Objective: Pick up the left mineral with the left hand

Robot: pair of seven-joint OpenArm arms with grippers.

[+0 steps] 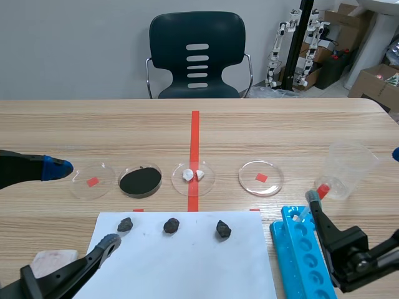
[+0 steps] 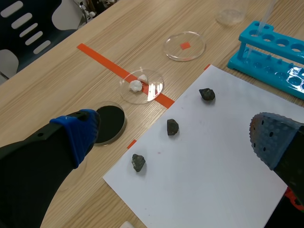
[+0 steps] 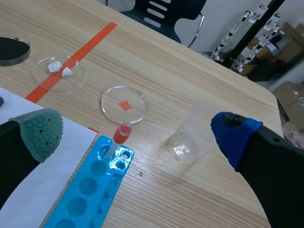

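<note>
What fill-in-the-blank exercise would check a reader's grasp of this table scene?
1. The white paper carries ____ dark minerals.
2. The left mineral lies on the paper, and the left arm stands with its jaws ____.
3. The dish of white pieces sits on the ____ tape line.
4. The tube rack is ____ in colour.
Missing words: three; open; orange-red; blue.

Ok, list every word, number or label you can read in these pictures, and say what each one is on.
No text can be read in any view.
The cardboard boxes behind the table carry some coloured print, too small and blurred to read.
No writing shows on the sheet of paper, the blue rack or the plastic cup.
</note>
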